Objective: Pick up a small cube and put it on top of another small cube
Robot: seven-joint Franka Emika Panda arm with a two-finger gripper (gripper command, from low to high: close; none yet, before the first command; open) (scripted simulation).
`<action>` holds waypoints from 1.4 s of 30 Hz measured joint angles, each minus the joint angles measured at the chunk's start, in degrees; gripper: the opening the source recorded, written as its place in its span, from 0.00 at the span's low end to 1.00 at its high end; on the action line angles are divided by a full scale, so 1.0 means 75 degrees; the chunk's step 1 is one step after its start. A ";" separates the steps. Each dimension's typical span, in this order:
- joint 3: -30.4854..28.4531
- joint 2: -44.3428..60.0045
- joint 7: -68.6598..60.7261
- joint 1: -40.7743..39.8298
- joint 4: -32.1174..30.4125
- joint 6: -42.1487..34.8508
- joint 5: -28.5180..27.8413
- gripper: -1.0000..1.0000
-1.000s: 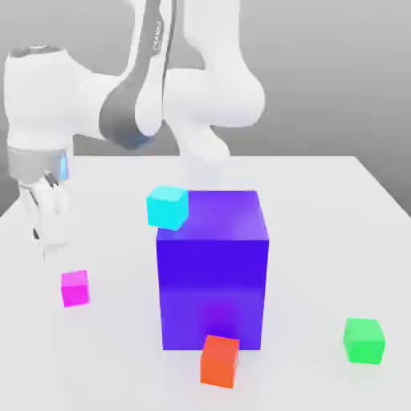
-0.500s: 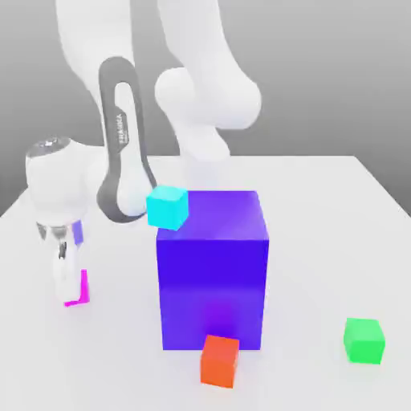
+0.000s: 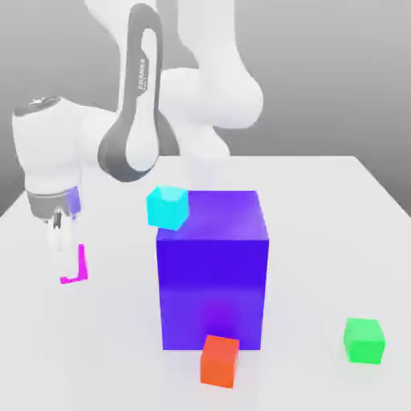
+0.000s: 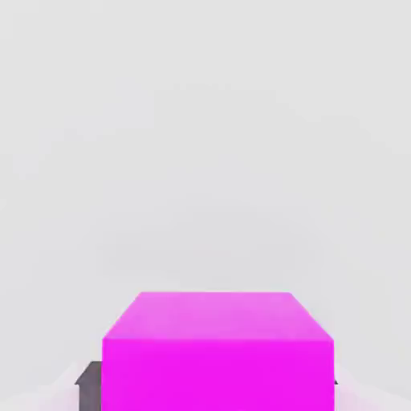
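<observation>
Pale counter, grey backdrop: magenta cube in hand, green cube across to the right

Counter [image 3: 313, 265], one, pale, plain, is carrying the stock; a grey backdrop [image 3: 321, 80] is standing behind.

Item: hand [image 3: 69, 266], one. It is grasping the magenta cube [image 3: 83, 269], its fingers closing on two opposite sides. I am finding both at the exterior view's left.

Item: green cube [image 3: 364, 341], one, small. It is resting on the counter at the exterior view's right, well apart from the hand and lying nearer that camera. I am taking this one as the base for the stack.

Item: blue-purple cube [image 3: 213, 293], one, large. It is standing between hand and green cube across the exterior view, so the direct line is running close to its bulk.

Items: cyan cube [image 3: 167, 208], orange-red cube [image 3: 219, 362], one each. Neither is serving as the base.

Remark on the coming move: I am judging that it is calling for height first, then a long carry toward the exterior view's right and toward its camera. Too low a path is risking a knock against the large block.
</observation>
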 joint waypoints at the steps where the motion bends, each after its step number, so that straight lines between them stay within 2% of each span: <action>1: 0.0037 -0.0090 0.0001 0.0132 0.0123 -0.0248 0.0251 0.00; 16: 0.0670 -0.1389 -0.0147 0.2099 0.1936 -0.4058 0.4509 0.00; 19: 0.1193 -0.1227 0.0174 0.2423 0.2066 -0.3938 0.3980 0.00; 30: 0.3161 -0.0110 0.1639 0.3867 0.2334 -0.2857 0.0815 0.00; 36: 0.3746 0.0539 0.2350 0.5031 0.2492 -0.2347 -0.0809 0.00; 42: 0.3895 0.1026 0.2439 0.5564 0.2142 -0.1158 -0.1672 0.00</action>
